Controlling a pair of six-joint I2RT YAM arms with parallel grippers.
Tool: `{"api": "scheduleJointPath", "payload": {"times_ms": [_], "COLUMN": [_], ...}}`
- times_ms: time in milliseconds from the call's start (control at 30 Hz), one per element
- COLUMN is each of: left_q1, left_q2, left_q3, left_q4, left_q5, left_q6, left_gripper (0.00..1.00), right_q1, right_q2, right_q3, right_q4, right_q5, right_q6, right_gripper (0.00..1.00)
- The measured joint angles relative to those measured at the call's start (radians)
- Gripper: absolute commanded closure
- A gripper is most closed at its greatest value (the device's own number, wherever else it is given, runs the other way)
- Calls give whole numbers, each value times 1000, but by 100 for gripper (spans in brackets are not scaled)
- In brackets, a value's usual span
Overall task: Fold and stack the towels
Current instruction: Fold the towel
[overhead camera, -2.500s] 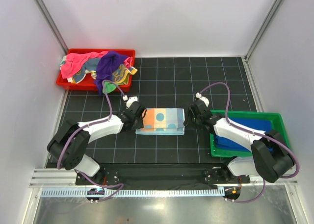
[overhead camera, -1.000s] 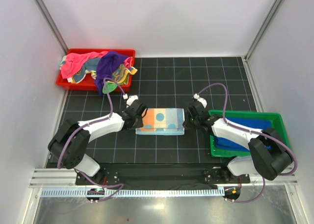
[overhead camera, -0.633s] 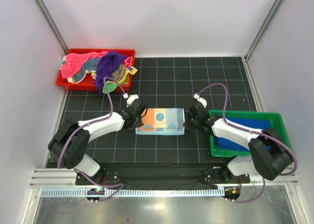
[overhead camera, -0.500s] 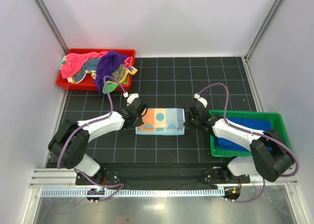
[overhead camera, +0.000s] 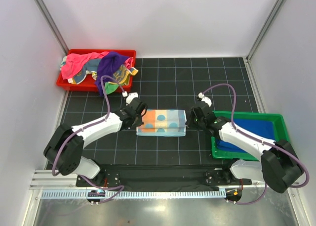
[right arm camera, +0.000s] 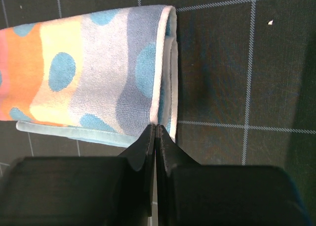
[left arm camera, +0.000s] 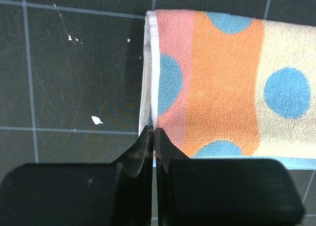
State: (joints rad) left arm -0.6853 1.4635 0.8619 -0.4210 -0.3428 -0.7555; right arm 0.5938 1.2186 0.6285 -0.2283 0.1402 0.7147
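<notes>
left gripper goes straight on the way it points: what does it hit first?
The towel. The left gripper is shut at its near left corner, apparently pinching it, and points along the left edge. Past that edge only mat shows. Height above the cloth is unclear.

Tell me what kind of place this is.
Probably a lab robot test cell: plain white walls enclose a black gridded mat, with towels in a red tray and a green tray.
</notes>
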Motion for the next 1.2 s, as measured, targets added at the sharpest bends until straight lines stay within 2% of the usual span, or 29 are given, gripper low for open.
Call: {"api": "scheduleJointPath", "payload": {"times_ms": [467,600,700,733,833,867,1100,1200], "left_q1": [-1,-2,-2,-2,-2,-2,-2,-2], "left_q2": [-65,-65,-65,-64,-60,-61,-100,-136], "left_q3": [-21,-58,-81,-87,-92,-92,-58,-18], "left_q4": [-16,-5,7,8,7,6,-52,-68], "left_q5": [-2,16,29,29,32,32,27,29], "left_q6": [-8,-23,-27,-27,-24,-20,5,12], "left_gripper": [96,93,86,77,59,58,59,63], "right_q1": [15,26,28,28,28,28,28,28], "right_q2": [-53,-51,-43,-43,-42,-43,-107,-130], "right_q3": [-59,-92,-106,-108,-110,-110,-63,-7], "right_q4": [-5,12,21,21,18,16,-106,-137], "right_q5": [-16,-24,-31,-31,-30,-27,2,2], "right_q6": [27,39,48,48,49,50,44,48], "right_gripper": [93,91,82,78,67,66,76,76]}}
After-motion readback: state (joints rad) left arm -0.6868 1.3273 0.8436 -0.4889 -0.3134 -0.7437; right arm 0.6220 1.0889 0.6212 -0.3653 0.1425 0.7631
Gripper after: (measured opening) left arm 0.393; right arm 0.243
